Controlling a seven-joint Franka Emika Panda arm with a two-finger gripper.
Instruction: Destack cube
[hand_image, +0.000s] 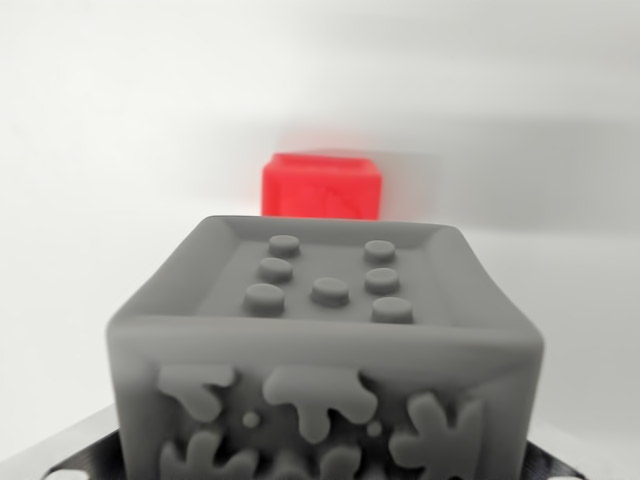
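**Grey cube close to the camera, red cube behind it**

The background was a plain white surface (90, 180), smooth and matte. The grey cube (325, 350) filled the lower centre of the frame. It looked like stiff, light printed plastic, with a recessed top carrying seven round studs and raised splash shapes on its front face. I judged that the flat side faces gave the safest hold. The small red cube (322, 187) stood behind it at upper centre, blurred. The gripper fingers were partly visible at the lower corners, holding the grey cube between them.
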